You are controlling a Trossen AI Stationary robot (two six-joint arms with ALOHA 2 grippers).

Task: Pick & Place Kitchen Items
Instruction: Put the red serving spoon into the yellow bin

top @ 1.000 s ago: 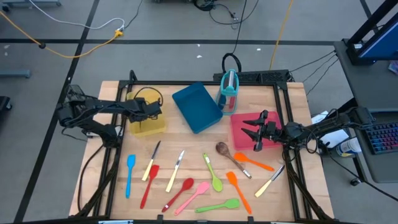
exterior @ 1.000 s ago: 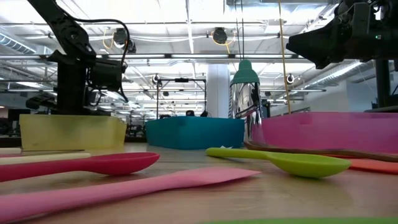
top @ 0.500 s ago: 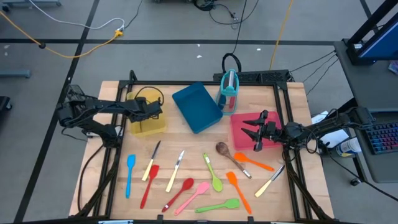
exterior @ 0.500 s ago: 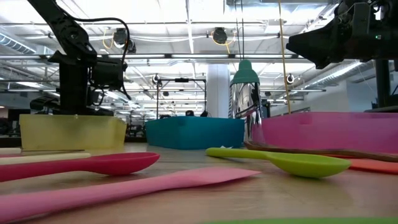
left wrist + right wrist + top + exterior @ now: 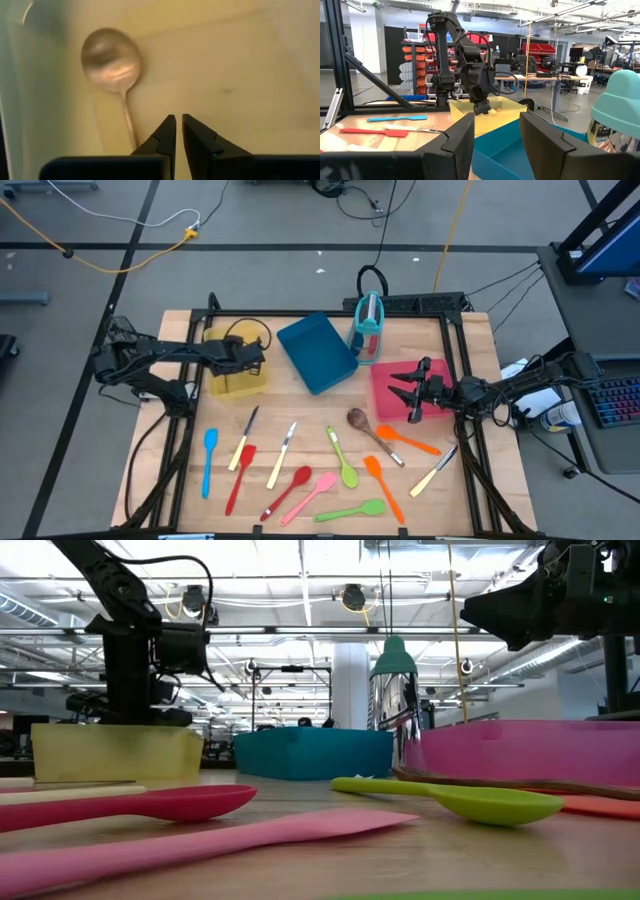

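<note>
My left gripper (image 5: 258, 360) hangs shut over the yellow tray (image 5: 235, 383), pointing steeply down. A metal spoon (image 5: 111, 60) lies flat on the tray's floor, its handle running out of sight behind one finger (image 5: 161, 136). My gripper (image 5: 179, 120) has nothing between its fingers. My right gripper (image 5: 398, 385) stands open and level over the pink tray (image 5: 385, 402); its fingers (image 5: 455, 142) hold nothing. Several utensils lie on the wood near the front: a blue spatula (image 5: 209, 460), a red spatula (image 5: 238, 478), a wooden spoon (image 5: 368, 430), a green spoon (image 5: 343, 463).
A blue tray (image 5: 315, 352) sits at the back middle, with the upright teal holder (image 5: 368, 325) beside it. Orange (image 5: 410, 442), pink (image 5: 312, 495) and red (image 5: 288, 490) utensils and cream-handled knives (image 5: 282, 452) are spread over the near half. A black frame borders the table.
My left gripper has rolled a little about its own line while staying over the yellow tray. The right arm has kept still.
</note>
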